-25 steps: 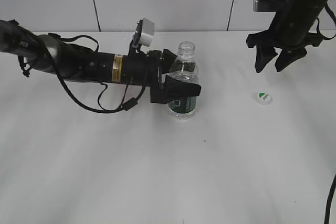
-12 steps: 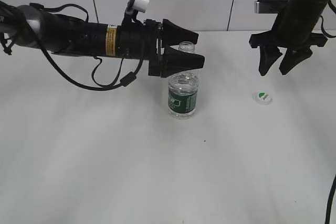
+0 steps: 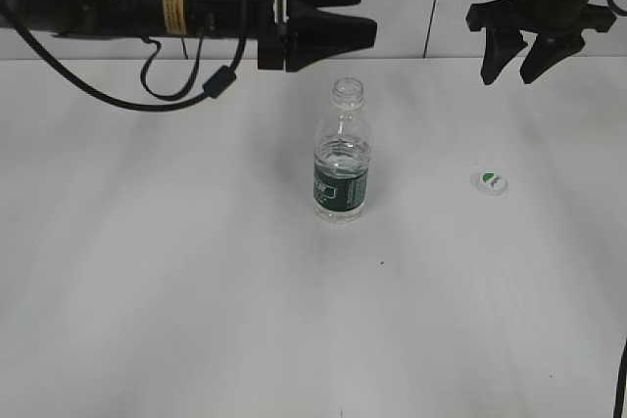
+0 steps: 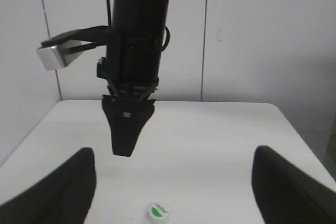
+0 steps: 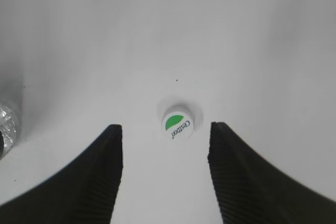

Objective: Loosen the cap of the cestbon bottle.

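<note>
We find the cestbon bottle (image 3: 343,154) upright mid-counter, neck bare. The cap (image 3: 490,181) lies flat toward the right edge — apparently complete. Left gripper (image 3: 348,12) and right gripper (image 3: 517,58) hang spread, empty, clear above.

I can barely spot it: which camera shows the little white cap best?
The right wrist view: the small round white plastic cap lies centred, green mark readable. The exterior view shows it tiny; the left wrist view cuts it off.
</note>
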Controlling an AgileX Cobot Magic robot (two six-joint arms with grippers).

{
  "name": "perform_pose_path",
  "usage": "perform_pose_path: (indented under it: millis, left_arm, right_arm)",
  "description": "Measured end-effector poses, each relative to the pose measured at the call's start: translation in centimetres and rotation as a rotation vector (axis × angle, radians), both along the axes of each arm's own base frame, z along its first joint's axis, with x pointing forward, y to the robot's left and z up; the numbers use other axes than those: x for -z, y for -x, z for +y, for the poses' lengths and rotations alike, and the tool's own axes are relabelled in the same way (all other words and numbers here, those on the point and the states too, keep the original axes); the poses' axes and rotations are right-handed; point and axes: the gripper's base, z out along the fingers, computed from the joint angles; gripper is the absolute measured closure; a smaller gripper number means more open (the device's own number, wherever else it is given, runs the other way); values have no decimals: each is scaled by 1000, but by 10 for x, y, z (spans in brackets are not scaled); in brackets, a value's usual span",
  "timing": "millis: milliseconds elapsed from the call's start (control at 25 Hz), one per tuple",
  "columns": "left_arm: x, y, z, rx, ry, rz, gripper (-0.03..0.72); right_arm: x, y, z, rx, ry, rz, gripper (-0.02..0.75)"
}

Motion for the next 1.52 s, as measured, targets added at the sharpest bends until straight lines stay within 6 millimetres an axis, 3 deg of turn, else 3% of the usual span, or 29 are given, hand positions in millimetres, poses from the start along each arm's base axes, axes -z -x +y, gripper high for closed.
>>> perform_pose_path:
  millis: [200, 360, 520, 800, 1000, 1240, 1520]
  left_arm:
    - [-33, -11, 32, -164, -95, -120, 228]
    - [-48, -27, 69, -407, -254, -175, 256]
    - [-54, -41, 101, -660, -401, -180, 258]
    - [-56, -55, 138, -888, -450, -174, 258]
    - [-59, -67, 178, -1189, -523, -217, 262]
    - [-48, -63, 218, -1602, -616, -177, 262]
    - [-7, -46, 218, -1608, -609, 116, 263]
  right_arm:
    - [-11, -4, 1, 3, -13, -38, 336]
    - [-12, -4, 2, 4, -19, -42, 336]
    - [-13, -4, 2, 6, -22, -41, 335]
    - [-32, 1, 1, 7, -31, -84, 335]
    - [-37, 2, 1, 7, -32, -93, 335]
    - [-37, 2, 1, 6, -32, -93, 335]
    - [-38, 3, 1, 6, -37, -94, 335]
